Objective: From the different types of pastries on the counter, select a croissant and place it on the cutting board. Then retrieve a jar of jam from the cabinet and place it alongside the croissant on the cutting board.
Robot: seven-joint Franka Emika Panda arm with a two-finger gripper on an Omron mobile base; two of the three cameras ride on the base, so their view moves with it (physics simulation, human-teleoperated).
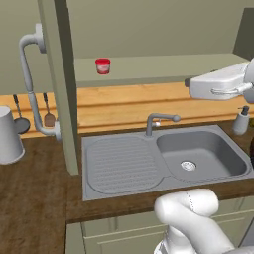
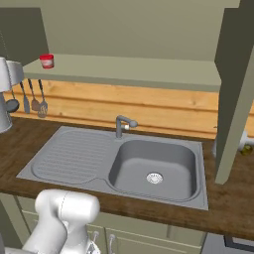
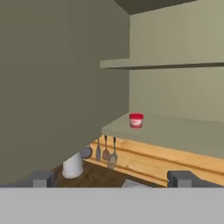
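Observation:
A small jam jar (image 1: 102, 65) with a red lid stands alone on the lower shelf of the open cabinet (image 1: 163, 67), near its left end. It also shows at the left of the right base view (image 2: 46, 61) and ahead of the hand (image 3: 136, 120). My gripper (image 3: 111, 179) is open, its fingertips (image 3: 41, 178) far apart with nothing between them. It hangs at shelf height over the sink's right side (image 1: 193, 84), pointing toward the cabinet and well short of the jar.
Below are a grey sink (image 1: 124, 163) with a faucet (image 1: 158, 120) and a wooden counter. The open cabinet doors (image 1: 62, 84) (image 2: 233, 99) stand out on both sides. Utensils (image 1: 48, 116), a white container (image 1: 7, 134) and a soap dispenser (image 1: 241, 120) line the back wall.

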